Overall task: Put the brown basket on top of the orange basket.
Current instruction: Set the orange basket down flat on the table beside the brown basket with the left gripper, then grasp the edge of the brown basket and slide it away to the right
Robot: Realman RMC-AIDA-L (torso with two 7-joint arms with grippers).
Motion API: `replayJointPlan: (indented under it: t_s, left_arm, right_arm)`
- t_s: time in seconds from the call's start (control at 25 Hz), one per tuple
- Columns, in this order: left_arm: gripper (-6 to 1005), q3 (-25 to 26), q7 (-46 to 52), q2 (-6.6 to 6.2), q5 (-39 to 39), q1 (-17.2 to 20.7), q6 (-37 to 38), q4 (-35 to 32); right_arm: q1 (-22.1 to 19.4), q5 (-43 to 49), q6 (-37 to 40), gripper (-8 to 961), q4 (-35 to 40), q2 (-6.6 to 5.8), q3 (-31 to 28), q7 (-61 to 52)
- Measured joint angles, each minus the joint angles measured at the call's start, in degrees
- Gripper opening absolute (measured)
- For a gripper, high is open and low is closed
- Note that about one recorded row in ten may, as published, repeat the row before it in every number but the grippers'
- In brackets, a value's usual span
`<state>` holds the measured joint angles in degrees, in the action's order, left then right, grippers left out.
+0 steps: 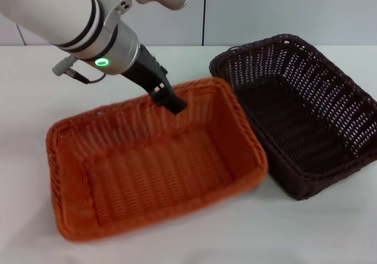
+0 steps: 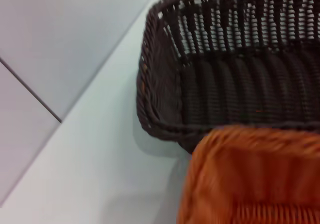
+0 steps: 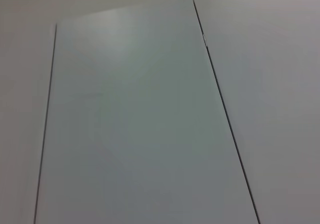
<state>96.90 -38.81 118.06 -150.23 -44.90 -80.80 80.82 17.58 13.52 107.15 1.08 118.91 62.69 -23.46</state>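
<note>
The orange basket (image 1: 159, 164) lies at the front left of the white table, and its right corner (image 2: 250, 154) overlaps the near rim of the brown basket (image 1: 306, 116). The brown basket (image 2: 235, 69) stands to the right and a little farther back, empty. My left gripper (image 1: 169, 101) is at the middle of the orange basket's far rim, partly open and still opening, not holding the basket. The left wrist view looks past the orange corner into the brown basket. My right gripper is out of view; its wrist camera shows only pale wall panels.
The white table (image 1: 23, 87) runs up to a pale panelled wall (image 1: 265, 10) behind both baskets. My left arm (image 1: 76, 16) reaches in from the upper left, above the table.
</note>
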Motion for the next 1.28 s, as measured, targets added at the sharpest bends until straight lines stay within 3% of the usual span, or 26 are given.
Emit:
replayJointPlan:
  t_s: [0.24,0.36,0.4,0.48,0.68,0.84,0.88,0.92,1.0,1.12,1.16,1.2,1.24,1.28]
  left_arm:
    - [787,0.2,0.1,-0.02,0.0,1.2,0.4,4.8]
    - [787,0.6,0.6,0.12,0.1,4.0,4.5,9.5]
    - [787,0.8,1.7,0.18,0.2,7.2,9.2,13.1]
    - [786,0.7,2.5,0.21,0.5,9.1,12.5,15.0]
    - [786,-5.5,4.0,0.18,1.4,23.7,41.3,20.8]
    - [786,-14.8,3.6,-0.01,1.4,36.4,77.4,19.6]
    - [786,-15.6,3.6,0.01,1.3,37.7,81.7,18.9]
    - [786,-17.3,3.8,0.02,1.4,40.2,90.4,16.3]
    - [785,-18.9,5.1,0.06,1.6,42.1,99.2,12.0]
    - [785,-21.9,12.2,0.19,1.9,43.4,115.8,0.6]
    - [785,-23.3,16.6,0.26,2.0,43.1,123.9,-5.5]
    - [785,-25.2,24.7,0.40,2.0,41.6,137.9,-18.4]
    - [785,-25.2,24.7,0.40,2.0,41.6,137.9,-18.4]
    - [785,-25.8,31.7,0.45,2.0,39.4,148.9,-29.7]
  right_arm:
    - [-0.2,0.0,0.3,817,0.0,0.00,0.0,0.0]
    - [-0.3,-0.1,0.5,817,0.0,0.08,-0.4,0.0]
    - [-0.4,-0.1,0.5,817,0.0,0.13,-0.9,0.0]
    - [-0.4,-0.1,0.6,817,0.0,0.13,-1.2,0.0]
    - [-0.3,-0.1,0.6,816,0.1,0.07,-1.7,0.0]
    - [-0.1,-0.1,0.4,816,0.1,0.02,-1.7,0.0]
    - [-0.1,-0.1,0.2,816,0.1,0.01,-1.7,0.0]
    - [0.0,-0.1,0.1,817,0.1,0.01,-1.7,0.0]
    - [0.0,-0.1,0.1,817,0.1,0.00,-1.7,0.0]
    - [0.2,-0.1,-0.1,817,0.1,0.00,-1.7,0.0]
    - [0.3,-0.1,-0.2,817,0.1,0.00,-1.7,0.0]
    - [0.6,-0.1,-0.6,817,0.1,0.00,-1.7,0.0]
    - [0.6,-0.1,-0.6,817,0.1,0.00,-1.7,0.0]
    - [0.8,-0.1,-0.7,817,0.2,0.00,-1.7,0.0]
